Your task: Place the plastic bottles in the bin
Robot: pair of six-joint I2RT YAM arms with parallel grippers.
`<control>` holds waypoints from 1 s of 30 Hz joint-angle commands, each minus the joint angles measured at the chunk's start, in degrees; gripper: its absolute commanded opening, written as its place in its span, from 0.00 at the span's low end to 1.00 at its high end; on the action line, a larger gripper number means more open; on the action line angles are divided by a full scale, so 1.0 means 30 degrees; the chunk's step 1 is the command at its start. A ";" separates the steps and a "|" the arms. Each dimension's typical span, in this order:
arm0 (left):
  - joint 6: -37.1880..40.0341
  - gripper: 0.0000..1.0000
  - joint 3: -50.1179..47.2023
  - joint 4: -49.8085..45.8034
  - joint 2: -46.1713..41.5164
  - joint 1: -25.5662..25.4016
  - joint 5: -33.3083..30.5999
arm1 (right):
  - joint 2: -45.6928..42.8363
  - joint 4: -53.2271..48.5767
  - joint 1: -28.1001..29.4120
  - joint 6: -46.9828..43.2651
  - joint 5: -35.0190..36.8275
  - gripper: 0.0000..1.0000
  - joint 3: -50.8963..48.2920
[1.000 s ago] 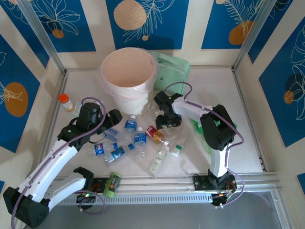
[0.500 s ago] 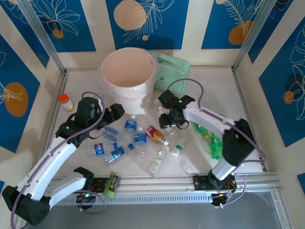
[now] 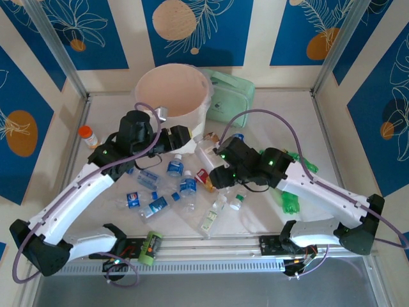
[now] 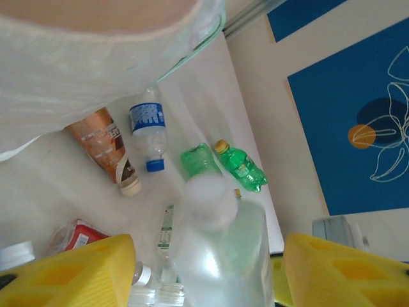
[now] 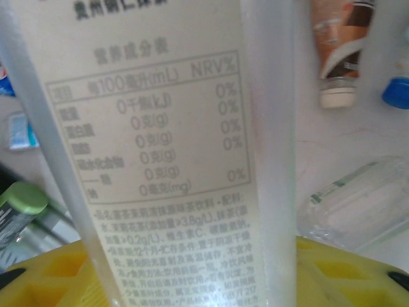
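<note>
Near the bin (image 3: 172,89): left hand (image 4: 208,256) reaches open for right hand's bottle | right hand (image 5: 192,268) pinches labelled bottle (image 5: 160,128)

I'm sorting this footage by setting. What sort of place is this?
Probably a robot test cell in a lab: two arms bolted to a rail at the table edge, aluminium posts framing printed blue panels, and bottles strewn by a bin.
</note>
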 commanded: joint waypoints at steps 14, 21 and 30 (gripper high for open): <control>0.1155 0.35 0.1506 -0.1507 0.0627 -0.0444 0.0922 | 0.1274 0.0451 0.1850 -0.0079 0.0947 0.55 0.2846; 0.0598 0.25 0.1508 -0.0699 0.0704 -0.0446 0.1449 | 0.1130 0.0443 0.1921 -0.0010 0.1312 0.55 0.3266; 0.1708 0.14 0.5447 -0.2839 0.0584 -0.0038 -0.1786 | -0.0326 -0.0752 0.1413 0.0564 0.5416 0.88 0.3911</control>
